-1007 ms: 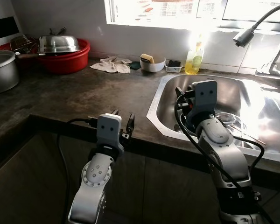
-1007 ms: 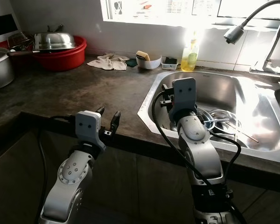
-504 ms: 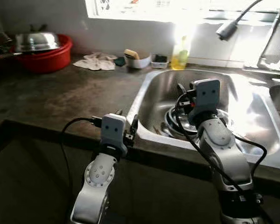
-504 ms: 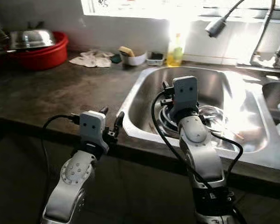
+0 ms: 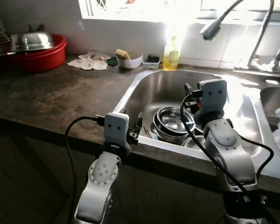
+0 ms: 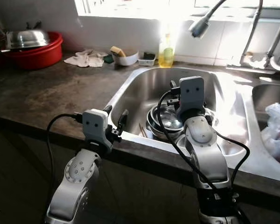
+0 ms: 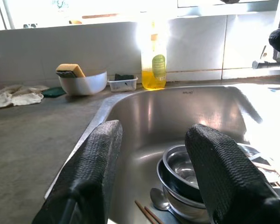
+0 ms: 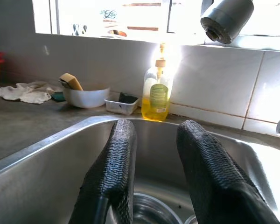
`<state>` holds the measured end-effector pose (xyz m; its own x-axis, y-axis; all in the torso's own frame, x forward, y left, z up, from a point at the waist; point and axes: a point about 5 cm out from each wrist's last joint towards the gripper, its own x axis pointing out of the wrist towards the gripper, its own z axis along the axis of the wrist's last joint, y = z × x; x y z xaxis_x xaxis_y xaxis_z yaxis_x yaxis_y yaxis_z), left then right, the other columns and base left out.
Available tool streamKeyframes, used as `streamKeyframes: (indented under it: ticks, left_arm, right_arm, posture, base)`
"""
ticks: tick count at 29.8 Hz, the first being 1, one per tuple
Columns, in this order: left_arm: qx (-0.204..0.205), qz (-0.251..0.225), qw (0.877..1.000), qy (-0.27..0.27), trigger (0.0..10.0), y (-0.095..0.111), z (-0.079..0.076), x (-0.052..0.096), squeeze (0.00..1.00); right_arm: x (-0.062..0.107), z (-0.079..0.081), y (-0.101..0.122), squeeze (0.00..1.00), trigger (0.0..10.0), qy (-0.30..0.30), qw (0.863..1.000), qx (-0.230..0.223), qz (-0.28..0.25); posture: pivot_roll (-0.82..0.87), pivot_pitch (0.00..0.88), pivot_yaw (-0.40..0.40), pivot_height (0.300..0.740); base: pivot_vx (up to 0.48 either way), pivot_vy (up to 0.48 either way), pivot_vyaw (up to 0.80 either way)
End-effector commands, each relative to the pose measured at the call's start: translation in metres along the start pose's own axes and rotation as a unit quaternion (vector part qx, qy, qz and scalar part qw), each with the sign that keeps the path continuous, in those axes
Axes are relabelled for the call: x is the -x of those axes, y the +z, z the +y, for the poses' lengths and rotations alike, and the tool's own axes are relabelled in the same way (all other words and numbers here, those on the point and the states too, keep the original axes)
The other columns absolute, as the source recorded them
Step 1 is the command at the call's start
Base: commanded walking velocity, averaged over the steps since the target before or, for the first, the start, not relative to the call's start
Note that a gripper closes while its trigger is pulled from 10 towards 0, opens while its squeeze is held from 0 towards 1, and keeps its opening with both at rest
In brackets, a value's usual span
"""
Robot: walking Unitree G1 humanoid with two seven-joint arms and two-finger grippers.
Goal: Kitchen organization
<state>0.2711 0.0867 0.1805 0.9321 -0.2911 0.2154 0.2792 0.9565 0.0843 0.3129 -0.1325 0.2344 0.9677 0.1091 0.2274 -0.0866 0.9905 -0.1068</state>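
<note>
Left eye view showed stacked steel bowls [image 5: 173, 122] sitting upright in the sink [image 5: 144, 88], rims up. The left pincer [image 5: 132, 126], fingers parted and empty, hung at the sink's near rim, bowls at its 2 o'clock. The right pincer [image 5: 190, 93], parted, empty, hovered high above the sink. Chopsticks [image 7: 149, 214] lay beside them, running diagonally.

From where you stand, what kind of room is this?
Most likely a home kitchen: a steel sink holding stacked metal bowls, a dish soap bottle under the window, and a red basin on the dark countertop.
</note>
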Motion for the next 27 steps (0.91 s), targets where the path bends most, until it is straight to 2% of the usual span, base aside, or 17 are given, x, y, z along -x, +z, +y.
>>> streamKeyframes:
  ticks: [1,10,17,27]
  left_arm:
    - [-0.007,0.004,1.0,0.01,10.0,-0.0011,0.0054,0.0007,0.0]
    - [-0.006,0.005,1.0,0.009,10.0,-0.0013,0.0053,0.0013,0.0]
    - [-0.004,0.003,1.0,0.01,10.0,-0.0003,0.0041,0.002,0.0]
    - [-0.003,0.004,1.0,0.006,10.0,-0.0008,0.0042,0.0016,0.0]
  right_arm:
    - [0.0021,0.0051,0.0057,0.0,10.0,0.011,1.0,-0.007,-0.017]
    - [0.0068,0.0067,0.0021,0.0,10.0,0.016,1.0,-0.011,-0.013]
    - [0.0088,0.0075,-0.0023,0.0,10.0,0.02,1.0,-0.011,-0.006]
    - [0.0109,0.007,-0.0035,0.0,10.0,0.017,1.0,-0.02,-0.008]
  posture:
    - [0.01,0.033,-0.004,0.74]
    - [0.02,0.033,0.007,0.74]
    - [0.01,0.03,-0.006,0.74]
    - [0.02,0.019,-0.005,0.74]
  base:
    - [0.0,0.0,0.0]
    - [0.0,0.0,0.0]
    - [0.0,0.0,0.77]
    - [0.0,0.446,0.8]
